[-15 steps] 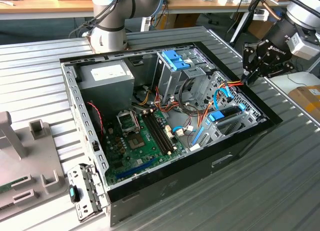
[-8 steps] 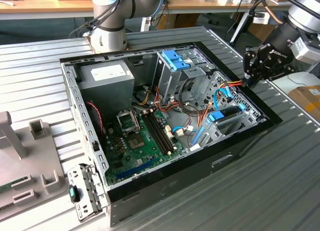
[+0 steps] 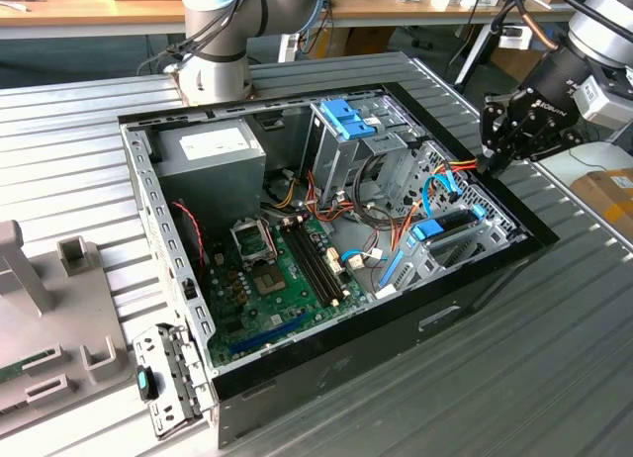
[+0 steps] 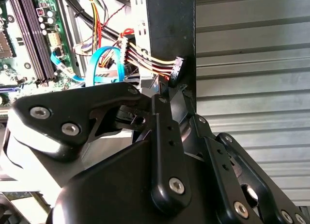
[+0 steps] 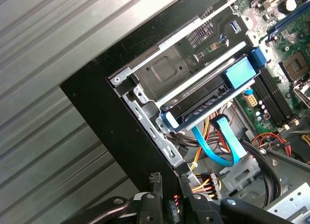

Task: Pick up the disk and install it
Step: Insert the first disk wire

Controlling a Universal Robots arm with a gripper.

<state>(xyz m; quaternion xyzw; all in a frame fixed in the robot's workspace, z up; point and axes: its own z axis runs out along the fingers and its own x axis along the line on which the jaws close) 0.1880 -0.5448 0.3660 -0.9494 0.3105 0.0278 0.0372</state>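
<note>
The disk (image 3: 450, 225) lies flat in the lower drive bay at the corner of the open computer case (image 3: 396, 323) on the exterior view's right. In the first wrist view the disk (image 5: 203, 100) is a dark slab between blue side rails, with a blue tab (image 5: 240, 73) at one end. My black gripper (image 3: 488, 163) hangs over the case's rim, apart from the disk and a little beyond its cable end. Both wrist views show the gripper (image 5: 169, 183) (image 4: 174, 95) open by a narrow gap, the plug of a coloured power cable between its fingers.
Blue flat cables (image 5: 218, 146) and a bundle of coloured wires (image 4: 155, 64) run close under the gripper. A tall silver drive cage with a blue clip (image 3: 351, 121), the power supply (image 3: 213, 150) and the motherboard (image 3: 287, 269) occupy the case. The ribbed metal table (image 3: 514, 378) surrounds it.
</note>
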